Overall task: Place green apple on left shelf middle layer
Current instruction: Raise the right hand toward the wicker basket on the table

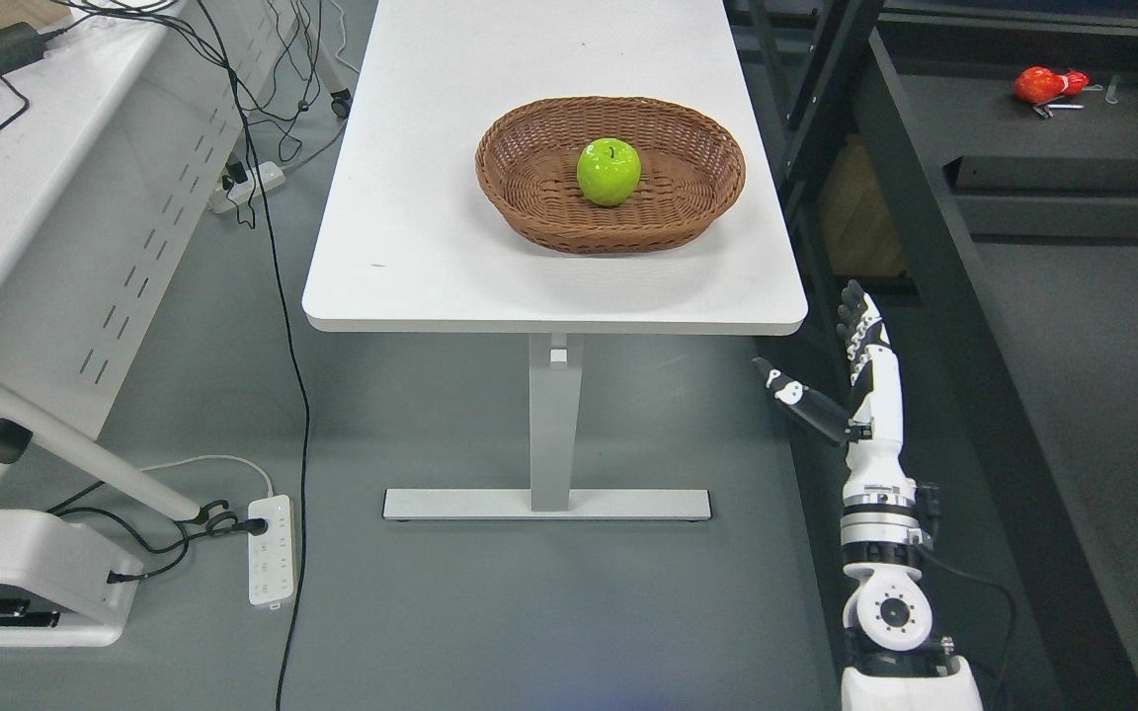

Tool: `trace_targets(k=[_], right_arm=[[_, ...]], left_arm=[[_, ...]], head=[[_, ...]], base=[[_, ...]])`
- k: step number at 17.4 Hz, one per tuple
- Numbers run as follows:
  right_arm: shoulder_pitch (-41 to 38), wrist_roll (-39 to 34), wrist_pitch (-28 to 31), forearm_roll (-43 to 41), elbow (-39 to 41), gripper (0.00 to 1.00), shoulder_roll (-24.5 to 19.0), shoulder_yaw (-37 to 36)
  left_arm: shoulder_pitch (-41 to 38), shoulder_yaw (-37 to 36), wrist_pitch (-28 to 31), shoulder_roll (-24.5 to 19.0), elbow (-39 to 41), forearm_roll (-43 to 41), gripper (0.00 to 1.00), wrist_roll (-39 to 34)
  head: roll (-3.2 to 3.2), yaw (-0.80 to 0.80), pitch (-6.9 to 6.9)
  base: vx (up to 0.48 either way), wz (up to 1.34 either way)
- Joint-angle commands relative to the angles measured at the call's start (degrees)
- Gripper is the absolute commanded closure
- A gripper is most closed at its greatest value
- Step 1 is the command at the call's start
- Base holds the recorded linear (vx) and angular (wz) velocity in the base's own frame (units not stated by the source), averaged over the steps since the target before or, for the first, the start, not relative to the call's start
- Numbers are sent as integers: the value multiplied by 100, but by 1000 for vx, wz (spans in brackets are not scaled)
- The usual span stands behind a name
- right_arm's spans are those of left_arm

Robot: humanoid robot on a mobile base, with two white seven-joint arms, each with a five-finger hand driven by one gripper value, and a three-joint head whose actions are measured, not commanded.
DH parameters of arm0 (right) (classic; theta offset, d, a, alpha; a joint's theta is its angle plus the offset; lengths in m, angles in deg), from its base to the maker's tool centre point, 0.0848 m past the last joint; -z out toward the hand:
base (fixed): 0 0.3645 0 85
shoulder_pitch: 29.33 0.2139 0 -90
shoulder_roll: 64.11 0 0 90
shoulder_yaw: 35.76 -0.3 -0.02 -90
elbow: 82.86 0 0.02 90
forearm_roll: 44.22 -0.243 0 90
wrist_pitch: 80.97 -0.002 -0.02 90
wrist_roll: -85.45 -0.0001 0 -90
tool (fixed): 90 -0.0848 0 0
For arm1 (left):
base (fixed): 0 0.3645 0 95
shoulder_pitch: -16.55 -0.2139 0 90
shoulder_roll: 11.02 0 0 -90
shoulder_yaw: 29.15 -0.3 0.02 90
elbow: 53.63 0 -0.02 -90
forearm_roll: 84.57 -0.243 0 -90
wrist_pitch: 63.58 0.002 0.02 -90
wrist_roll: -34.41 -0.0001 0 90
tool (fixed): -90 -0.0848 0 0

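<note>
Green apple: rigid, smooth, light; sits mid-basket near counter front edge. Grasp around its widest girth. Right hand spread, empty.

- The bench runs out past the top edge; its far end is unseen.
- The apple's underside is hidden in the basket.
- The right arm is cut off at the bottom edge.
- The red thing on the dark shelf is too small to identify.
- The left bench is cropped by the left edge.
</note>
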Motion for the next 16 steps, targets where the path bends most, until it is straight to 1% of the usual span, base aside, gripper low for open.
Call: trace_targets(k=[1, 3, 8, 9, 10, 11, 12, 14, 15, 16], right_arm=[[169, -34, 120, -9, 52, 0, 100, 62], [161, -34, 200, -9, 43, 0, 100, 62], [169, 19, 95, -27, 52, 0, 100, 62], [196, 10, 77, 182, 52, 0, 100, 62], [265, -7, 94, 732, 52, 1, 218, 106], [353, 10, 121, 1991, 87, 2, 524, 97], [371, 19, 138, 2935, 165, 2, 727, 36], [319, 10, -1, 2971, 376, 0, 1053, -279], [267, 1, -228, 2970, 473, 0, 1089, -333], [214, 10, -587, 2944, 535, 0, 1081, -386]], left_arm=[[0, 0, -2, -100, 1, 0, 0, -2], [0, 0, -2, -100, 1, 0, 0, -2], [0, 0, -2, -100, 1, 0, 0, -2], [0, 0, -2, -100, 1, 0, 0, -2], [0, 0, -2, -100, 1, 0, 0, -2], [0, 0, -2, -100, 1, 0, 0, -2], [0, 0, -2, -100, 1, 0, 0, -2], [0, 0, -2, -100, 1, 0, 0, -2], [0, 0, -2, -100, 1, 0, 0, -2], [0, 0, -2, -100, 1, 0, 0, -2]], head=[[0, 0, 0], [0, 0, 0], [0, 0, 0], [0, 0, 0], [0, 0, 0], [0, 0, 0], [0, 0, 0], [0, 0, 0], [0, 0, 0], [0, 0, 0]], base=[[0, 0], [0, 0], [-15, 0], [-18, 0], [-13, 0], [-13, 0], [-14, 0], [-17, 12], [-12, 17], [-12, 17]])
